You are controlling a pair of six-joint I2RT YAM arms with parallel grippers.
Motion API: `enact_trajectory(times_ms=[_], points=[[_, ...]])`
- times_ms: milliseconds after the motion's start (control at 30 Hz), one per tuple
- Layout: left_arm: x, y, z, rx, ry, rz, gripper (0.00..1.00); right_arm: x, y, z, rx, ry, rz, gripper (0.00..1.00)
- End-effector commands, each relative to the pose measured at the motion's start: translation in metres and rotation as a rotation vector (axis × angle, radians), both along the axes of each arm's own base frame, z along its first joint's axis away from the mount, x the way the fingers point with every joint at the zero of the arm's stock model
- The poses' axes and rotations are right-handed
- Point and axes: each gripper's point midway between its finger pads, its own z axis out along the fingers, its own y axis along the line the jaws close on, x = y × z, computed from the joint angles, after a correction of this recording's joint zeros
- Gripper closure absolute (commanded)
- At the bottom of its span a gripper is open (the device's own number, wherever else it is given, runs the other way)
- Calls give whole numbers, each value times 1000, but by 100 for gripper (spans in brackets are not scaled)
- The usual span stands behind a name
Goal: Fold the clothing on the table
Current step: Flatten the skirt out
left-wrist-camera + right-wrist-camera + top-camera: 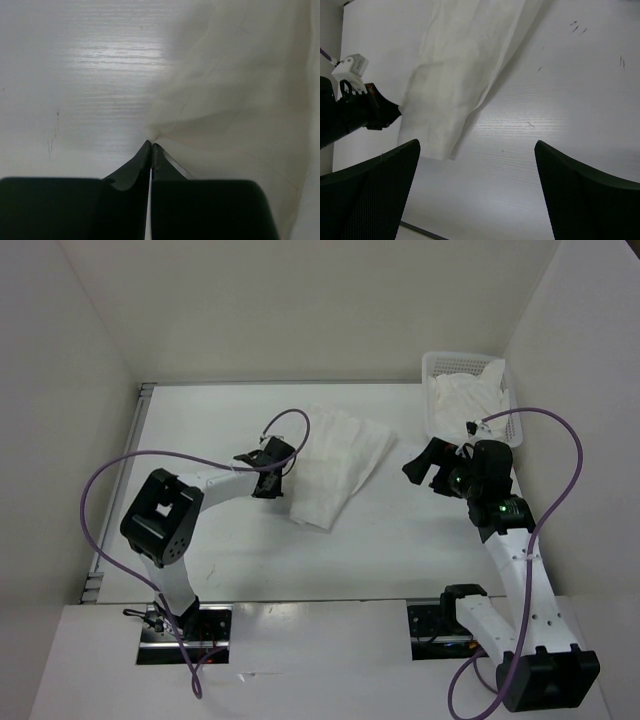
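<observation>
1. Overhead, the left end effector point(280, 475) is pressed together at the left edge of the thin white fabric garment point(335, 465), which has faint lengthwise pleat lines. The garment lies loosely doubled over on the large flat white table point(400, 540). The right end effector point(425, 472) hangs spread wide to the right of the garment, apart from it. Beyond the right end effector, a white mesh plastic basket point(440, 365) holds a heap of white cloth point(465, 395).
2. From the left wrist, the left end effector point(151, 146) has its fingers closed tip to tip, pinching a small puckered bit of the garment's point(235, 90) edge. Fabric spreads ahead and to the right of the tips, and bare table point(85, 75) lies ahead and to the left.
3. From the right wrist, the right end effector point(476, 150) stands open with nothing between its fingers. The garment point(460, 65) lies ahead of it on the table point(560, 100), slightly to the left. The black left end effector point(392, 111) meets the garment's edge at the far left.
</observation>
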Motion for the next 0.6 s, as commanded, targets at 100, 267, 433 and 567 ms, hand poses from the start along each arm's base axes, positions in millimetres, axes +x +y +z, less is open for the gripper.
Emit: enact_trajectory(times_ms=[100,267,433,567], points=[[19,-32,76,-157,-87,-74,100,2,10,5,6,-35,56,0],[26,-54,226,-304,-346,-209,100,3,13,-1,7,-16,76,0],[20,-109,338,-555,-509,-487,100,3,13,-1,7,-16,76,0],[7,-143,418,-725,-622,-685,100,3,10,2,-3,-27,59,0]])
